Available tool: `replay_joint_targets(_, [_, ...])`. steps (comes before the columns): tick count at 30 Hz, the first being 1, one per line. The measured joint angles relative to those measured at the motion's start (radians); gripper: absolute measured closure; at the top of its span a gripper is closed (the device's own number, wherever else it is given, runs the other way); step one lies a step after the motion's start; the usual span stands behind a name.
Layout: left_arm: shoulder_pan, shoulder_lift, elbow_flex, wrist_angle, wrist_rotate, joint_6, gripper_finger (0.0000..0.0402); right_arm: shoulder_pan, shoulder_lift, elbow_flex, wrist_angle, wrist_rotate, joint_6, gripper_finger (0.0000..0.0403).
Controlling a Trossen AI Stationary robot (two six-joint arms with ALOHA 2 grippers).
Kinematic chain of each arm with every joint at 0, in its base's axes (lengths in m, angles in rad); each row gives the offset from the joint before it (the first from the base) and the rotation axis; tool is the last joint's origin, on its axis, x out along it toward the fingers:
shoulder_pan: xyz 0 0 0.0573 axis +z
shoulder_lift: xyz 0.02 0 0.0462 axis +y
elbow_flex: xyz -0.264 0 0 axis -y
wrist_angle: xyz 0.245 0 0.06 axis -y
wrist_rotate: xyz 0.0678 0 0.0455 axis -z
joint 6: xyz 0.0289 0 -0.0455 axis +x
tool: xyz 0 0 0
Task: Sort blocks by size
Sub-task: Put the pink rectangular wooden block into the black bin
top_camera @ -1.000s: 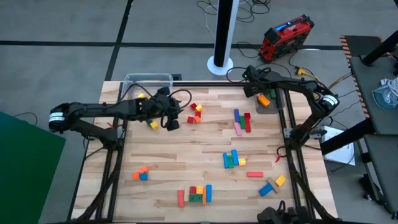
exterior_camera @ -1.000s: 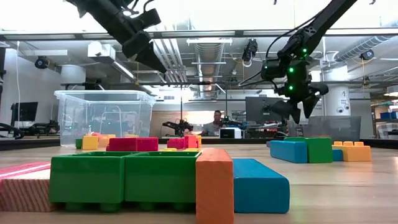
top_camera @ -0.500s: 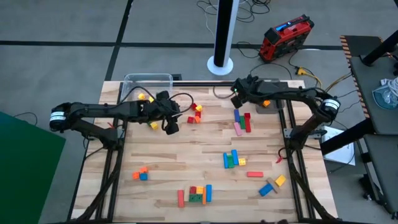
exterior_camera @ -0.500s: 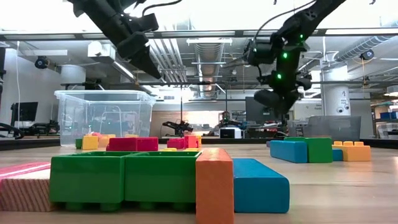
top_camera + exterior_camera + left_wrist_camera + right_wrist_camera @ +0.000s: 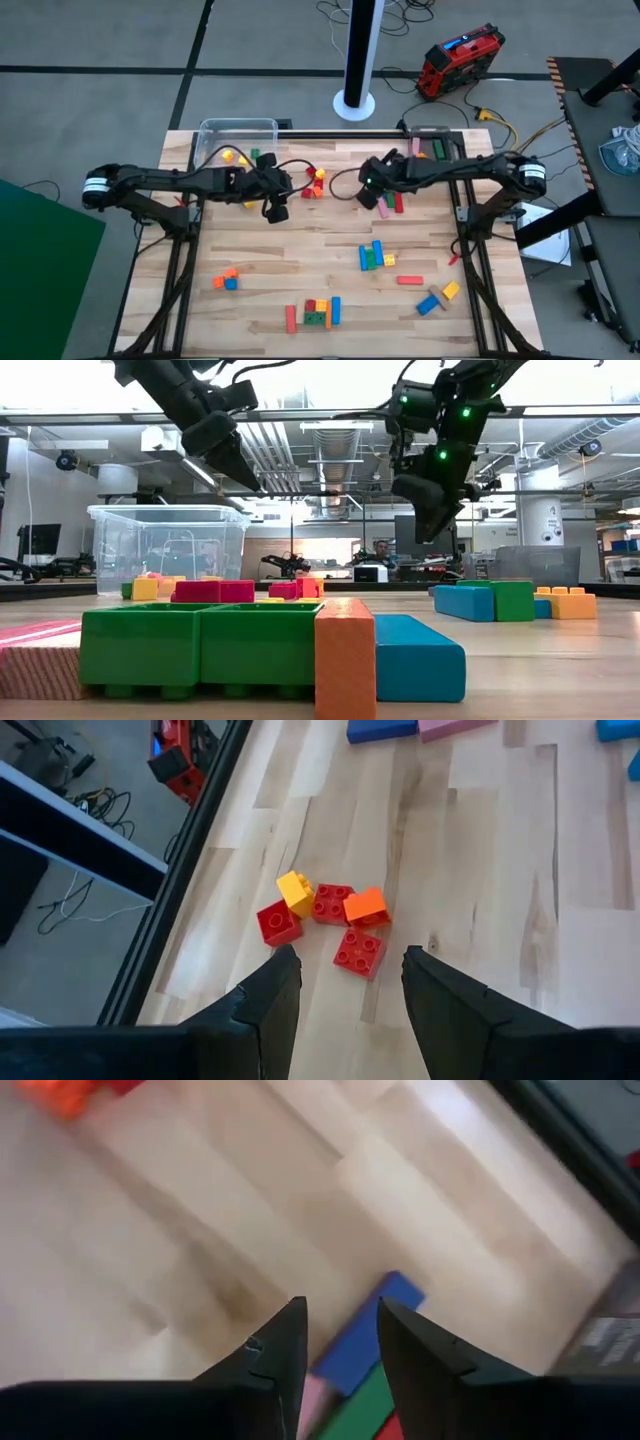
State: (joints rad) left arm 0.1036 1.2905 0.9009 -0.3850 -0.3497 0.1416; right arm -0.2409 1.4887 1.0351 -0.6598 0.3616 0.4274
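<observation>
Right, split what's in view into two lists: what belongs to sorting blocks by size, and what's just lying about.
Belongs to the job:
- small red, yellow and orange blocks
- long blue, pink, green and red blocks
- clear tub holding a few blocks
- left gripper, right gripper, both open

Lying about:
- red and black case on the floor
- white pole

No legible text, label, brand, number or sign in any view. Red and black case on the floor beyond the table carries a blue patch, possibly a label, too small to read. Blocks show plain studs, no lettering made out. Clear tub bears no readable marking. Room behind the table in the low view has screens and fittings, nothing on them readable.
</observation>
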Motion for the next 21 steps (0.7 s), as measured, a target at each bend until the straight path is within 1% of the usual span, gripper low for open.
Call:
replay_joint_targets(2, [0.000,0.005,-0.002,0.001,0.000,-0.001,0.0248,0.027,0.000,-0.004,-0.016,-0.031,0.030,0.0300])
replay_joint_targets(5, [-0.005,0.006,-0.014,0.003,0.000,-0.008,0.0248,0.060,0.000,-0.020,-0.029,-0.120,0.076,0.0322])
replay_joint_targets(11, [-0.028,0.006,-0.037,0.005,0.001,-0.017,0.0247,0.088,0.001,-0.081,-0.035,-0.134,0.168,0.0386])
replay_joint_targets(15, [-0.033,0.006,-0.039,0.017,0.001,-0.018,0.0247,0.088,0.002,-0.115,-0.027,-0.133,0.209,0.0390])
replay_joint_targets(21, [-0.033,0.006,-0.039,0.031,0.001,-0.018,0.0247,0.088,0.002,-0.163,0.042,-0.126,0.229,0.0390])
